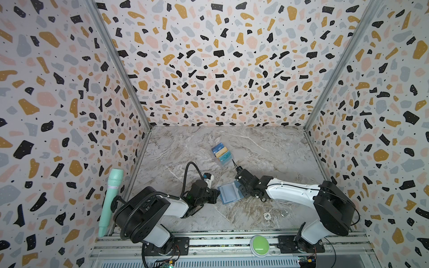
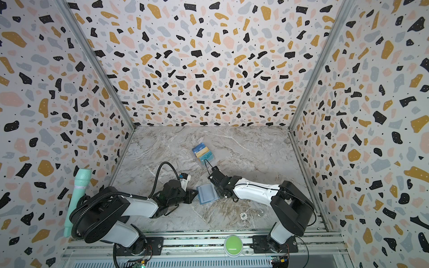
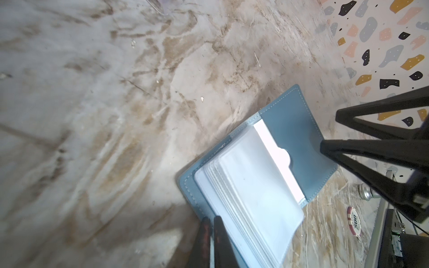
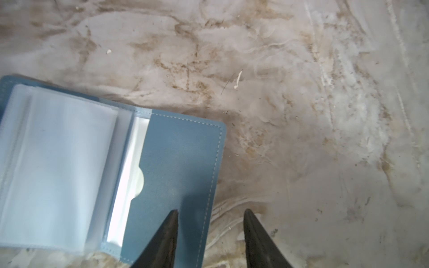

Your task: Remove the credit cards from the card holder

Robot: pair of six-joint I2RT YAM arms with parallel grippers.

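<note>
fyi your card holder [image 1: 229, 193] sits open near the worktop [image 1: 267, 150] front edge, left gripper [image 3: 212, 228] pinching its cover, right gripper [image 4: 211, 210] half-open over the other flap, so clamping there might yank it loose.

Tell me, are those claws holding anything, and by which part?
The left gripper pinches the blue card holder by the edge of one cover. The right gripper stands open astride the other cover's edge, gripping nothing.

Marble tabletop [image 1: 267, 148]: open card holder [image 1: 229, 194], clear stand [image 1: 226, 161] holding 3 credit cards [image 1: 220, 151], poker chip [image 1: 267, 216].
</note>
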